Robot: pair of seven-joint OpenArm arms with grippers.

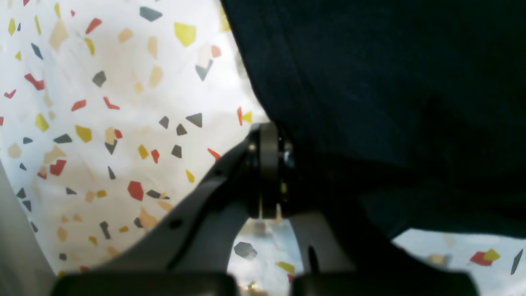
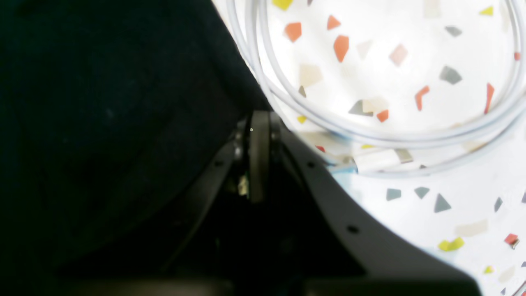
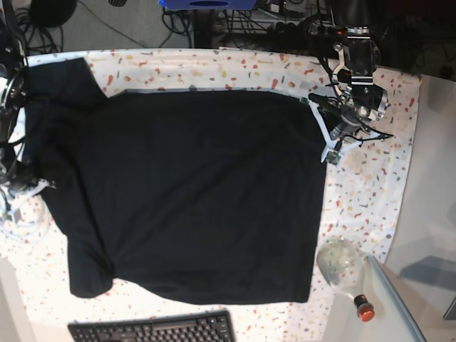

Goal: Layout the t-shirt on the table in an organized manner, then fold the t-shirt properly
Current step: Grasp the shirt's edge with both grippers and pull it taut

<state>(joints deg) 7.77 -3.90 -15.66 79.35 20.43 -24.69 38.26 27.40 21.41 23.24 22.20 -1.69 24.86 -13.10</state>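
The black t-shirt [image 3: 192, 192] lies spread flat over most of the speckled table [image 3: 367, 192], one sleeve at the far left corner. My left gripper [image 3: 330, 148] is at the shirt's right edge. In the left wrist view the left gripper [image 1: 269, 131] is shut, with the t-shirt [image 1: 390, 82] draped over one finger and its edge pinched. My right gripper [image 3: 34, 187] is at the shirt's left edge. In the right wrist view the right gripper [image 2: 259, 119] is shut on the edge of the t-shirt [image 2: 102, 123].
A coiled white cable [image 2: 370, 137] with a plug lies on the table right beside the right gripper, and the cable [image 3: 18, 228] shows at the table's left edge. A black keyboard [image 3: 153, 331] sits at the front edge. A clear glass bottle [image 3: 340, 263] with a red cap lies front right.
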